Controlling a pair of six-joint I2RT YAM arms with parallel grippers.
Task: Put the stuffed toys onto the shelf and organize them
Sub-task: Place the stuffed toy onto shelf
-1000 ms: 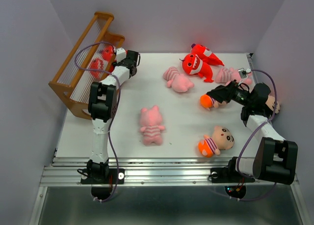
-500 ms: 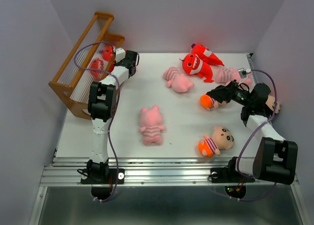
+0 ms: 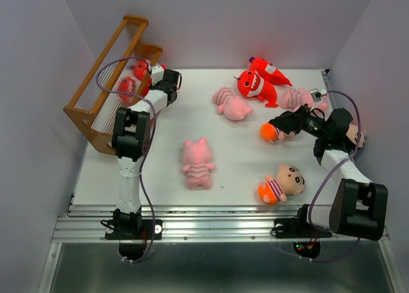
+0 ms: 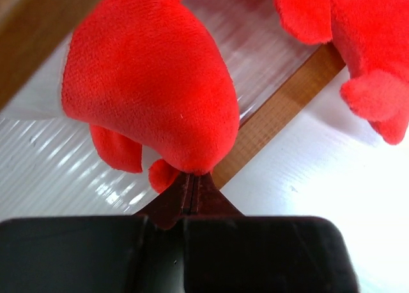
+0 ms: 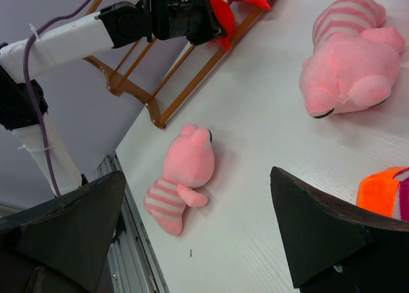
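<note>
1. Stuffed toys nearest my bases lie on the surface: a pink pig (image 3: 197, 163) to the left and a boy doll (image 3: 281, 184) to the right, neither touched.
2. My right end effector (image 5: 198, 235) hangs with its fingers wide apart, just as it did a second ago. It holds nothing, and a second boy doll (image 5: 383, 194) shows its orange bottom just beside one finger.
3. Farther out lie a striped pig (image 3: 231, 103), a third pig (image 3: 297, 98), and a toothy monster (image 3: 255, 83) with a second monster (image 3: 270, 70) behind it.
4. The change is at the far left. Over the last second my left end effector (image 4: 192, 194) has drawn its fingers together, and they now meet tip to tip under the shelved monster (image 4: 150, 82). That toy rests on the pale slats of the shelf (image 3: 83, 120). The tips touch the plush; I cannot tell whether any is pinched.
5. I judge this toy delivered. A neighbouring monster (image 4: 358, 37) sits close beside it, and the toys on the surface remain to be fetched.
</note>
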